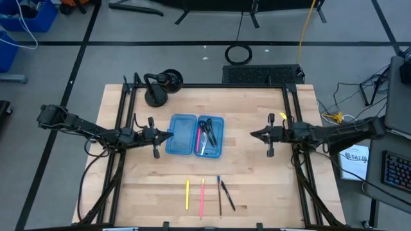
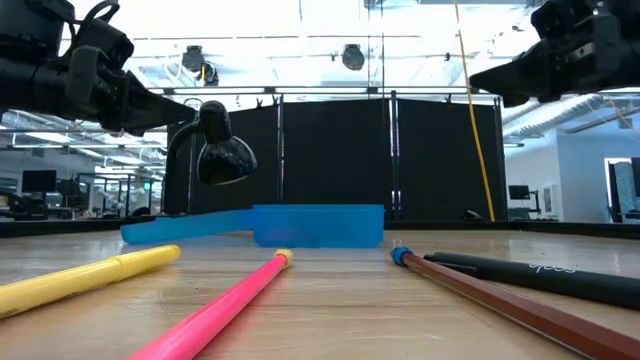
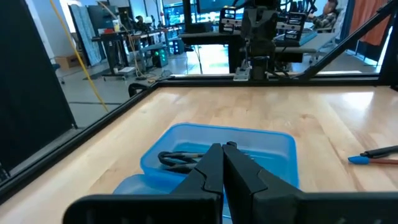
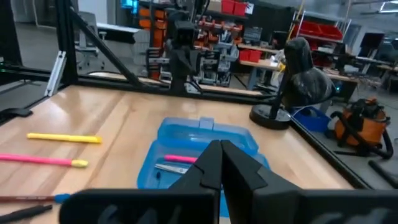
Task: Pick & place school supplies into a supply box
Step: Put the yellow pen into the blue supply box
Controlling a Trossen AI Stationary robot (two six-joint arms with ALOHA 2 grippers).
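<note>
Hovering just off the left side of the supply box [image 1: 196, 135], the left gripper [image 1: 168, 136] has its fingers pressed together with nothing between them. Across the bench, the right gripper [image 1: 254, 135] hangs off the box's right side, also pinched closed and empty, with a clear strip of bare wood between it and the box. The box lies open in the middle of the bench [image 1: 257, 179], its two blue halves side by side; the right half holds the scissors [image 1: 207, 131] and a pink pen [image 1: 198, 140], the left half looks bare. Nearer the front edge, well apart from the box, four more supplies lie in a loose row: a yellow pen [image 1: 187, 194], a pink pencil [image 1: 201, 196], a blue-tipped pencil [image 1: 219, 194] and a black pen [image 1: 227, 195]. A black round-based stand [image 1: 159, 86] sits at the far left corner. Black frame rails border the bench on both sides. Beyond it the room shows workbenches, shelving and red bins.
</note>
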